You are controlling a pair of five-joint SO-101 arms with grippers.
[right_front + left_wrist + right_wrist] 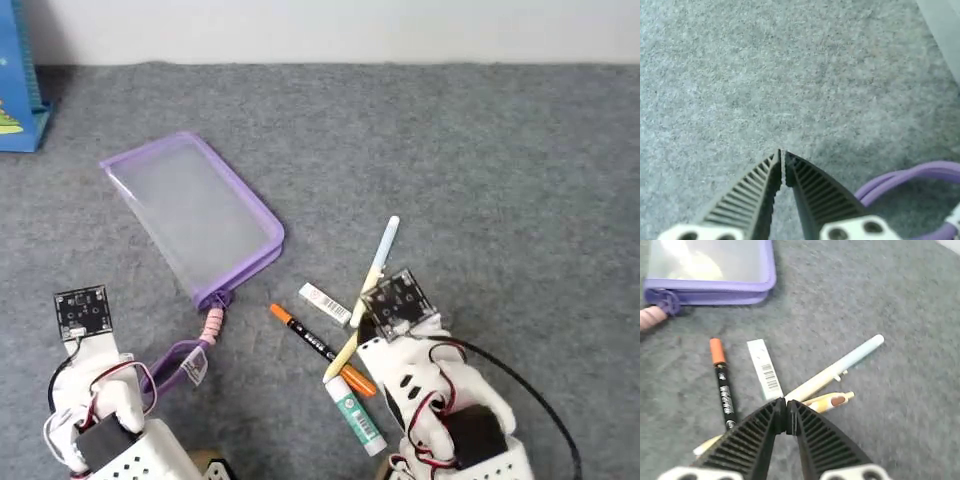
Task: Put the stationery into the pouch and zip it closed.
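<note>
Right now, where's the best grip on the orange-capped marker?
On the marker, probably the black barrel just behind the orange cap, from above, jaws across it. It lies flat; that end is clear, while the other runs into the crossed pens.

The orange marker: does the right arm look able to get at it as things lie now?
Probably yes. The marker lies bare on the carpet close to the right gripper, with nothing on its cap end. The jaws are shut and would have to open first.
</note>
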